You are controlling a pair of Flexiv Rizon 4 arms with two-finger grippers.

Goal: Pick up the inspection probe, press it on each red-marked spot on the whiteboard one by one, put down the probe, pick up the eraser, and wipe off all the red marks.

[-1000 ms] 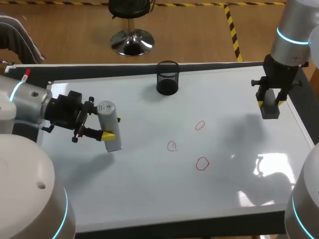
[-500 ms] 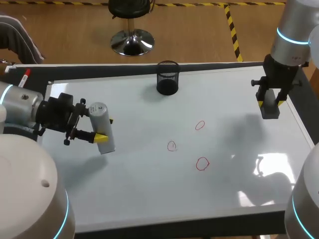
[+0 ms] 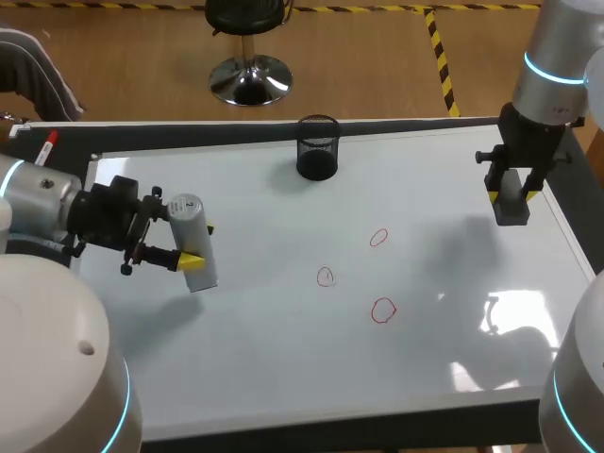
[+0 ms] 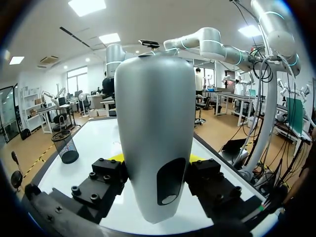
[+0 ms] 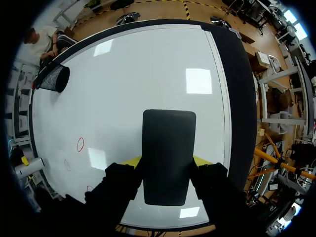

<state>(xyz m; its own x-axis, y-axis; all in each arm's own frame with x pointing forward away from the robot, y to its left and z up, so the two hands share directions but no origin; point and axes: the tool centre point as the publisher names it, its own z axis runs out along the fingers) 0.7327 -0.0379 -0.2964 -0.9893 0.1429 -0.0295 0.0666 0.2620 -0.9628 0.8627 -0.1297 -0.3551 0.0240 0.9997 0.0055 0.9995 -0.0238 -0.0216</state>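
Grey probe is sitting clamped in the left fingers, right fingers are gripping the eraser. It's hanging straight down, so pressing the red marks off-square is probably risking a slip.

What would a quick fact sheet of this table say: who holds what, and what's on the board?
left gripper: shut on the inspection probe, over the left part of the whiteboard
right gripper: shut on the eraser, near the whiteboard's right edge
red marks: three small rings, none wiped, right of the middle
mesh cup: black, upright at the far edge
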